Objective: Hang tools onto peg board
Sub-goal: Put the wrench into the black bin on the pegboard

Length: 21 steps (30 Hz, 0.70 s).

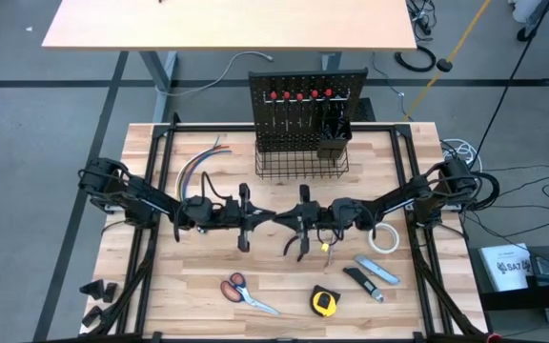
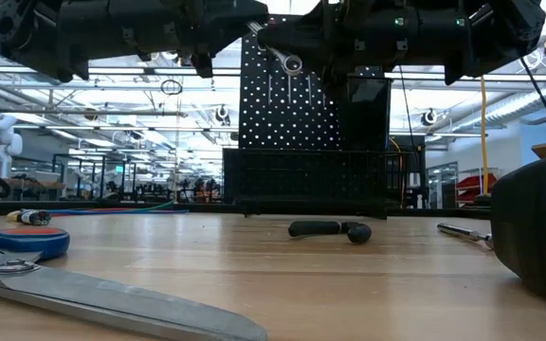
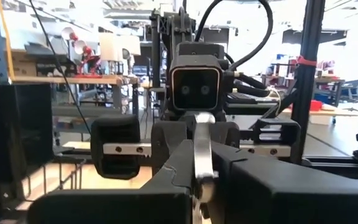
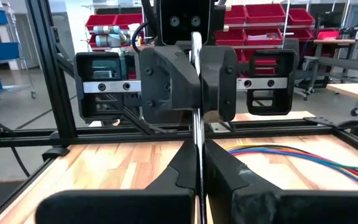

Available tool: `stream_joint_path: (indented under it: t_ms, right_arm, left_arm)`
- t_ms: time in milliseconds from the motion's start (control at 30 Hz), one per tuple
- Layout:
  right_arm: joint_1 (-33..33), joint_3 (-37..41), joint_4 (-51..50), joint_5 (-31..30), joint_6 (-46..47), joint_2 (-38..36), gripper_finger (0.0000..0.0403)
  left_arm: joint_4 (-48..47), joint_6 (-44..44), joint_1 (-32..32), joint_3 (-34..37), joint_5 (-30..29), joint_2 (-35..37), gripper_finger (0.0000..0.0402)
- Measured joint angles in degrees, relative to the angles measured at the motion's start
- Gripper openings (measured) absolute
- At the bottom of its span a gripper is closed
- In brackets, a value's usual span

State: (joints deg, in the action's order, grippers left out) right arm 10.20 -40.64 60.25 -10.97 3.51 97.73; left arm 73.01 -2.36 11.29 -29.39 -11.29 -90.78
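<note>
High view: both grippers clamp one wrench

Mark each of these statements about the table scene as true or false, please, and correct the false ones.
1. Both grippers hold the same silver wrench. True: the left gripper and the right gripper meet above the table middle, each shut on it.
2. The scissors hang on the peg board. False: they lie on the table, on its near part.
3. The tape measure lies on the table. True.
4. The white tape roll sits in the wire basket. False: it lies on the table under the right arm.
5. Red-handled tools hang along the board's top. True.
</note>
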Motion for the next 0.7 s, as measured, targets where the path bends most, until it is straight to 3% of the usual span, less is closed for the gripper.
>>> stream_joint_path:
  t_ms: [167,400,700]
  right_arm:
    - [0.0,0.1,1.4,0.1,0.0,-0.1,0.0011]
    - [0.0,0.0,0.7,0.7,0.5,-1.1,0.0075]
    - [-0.7,-3.5,-20.6,1.0,2.0,-8.0,0.0127]
  left_arm:
    - [-2.2,-1.0,0.0,-2.7,0.1,0.3,0.0011]
    - [-20.1,-1.6,-0.1,-10.5,0.2,0.8,0.001]
    - [-41.2,-2.6,-0.5,-20.6,0.3,0.7,0.001]
